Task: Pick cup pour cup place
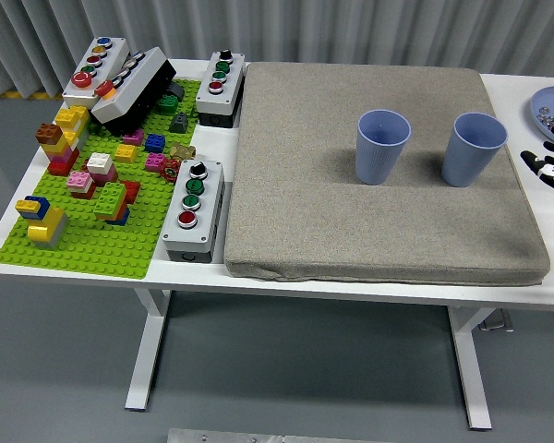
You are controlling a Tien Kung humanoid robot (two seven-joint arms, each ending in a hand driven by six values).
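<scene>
White table [369,288]: near edge bare, frame legs visible below.
Grey pad [379,231]: covers the middle and right of the tabletop, lying flat.
Left blue cup [382,146]: upright on the pad, toward its far half, mouth up.
Right blue cup [473,149]: upright on the pad, near the first cup but apart from it (contents of either cup cannot be made out).
Right hand [552,159]: black, at the right picture edge, just off the pad beside the right blue cup, not touching it; fingers loosely extended, holding nothing.
Green baseplate [92,249]: left end of table, scattered with coloured bricks.
Button box [193,209]: between baseplate and pad.
Further button boxes [220,88]: at the far edge.
Blue plate [549,106]: far right, partly cut off
</scene>
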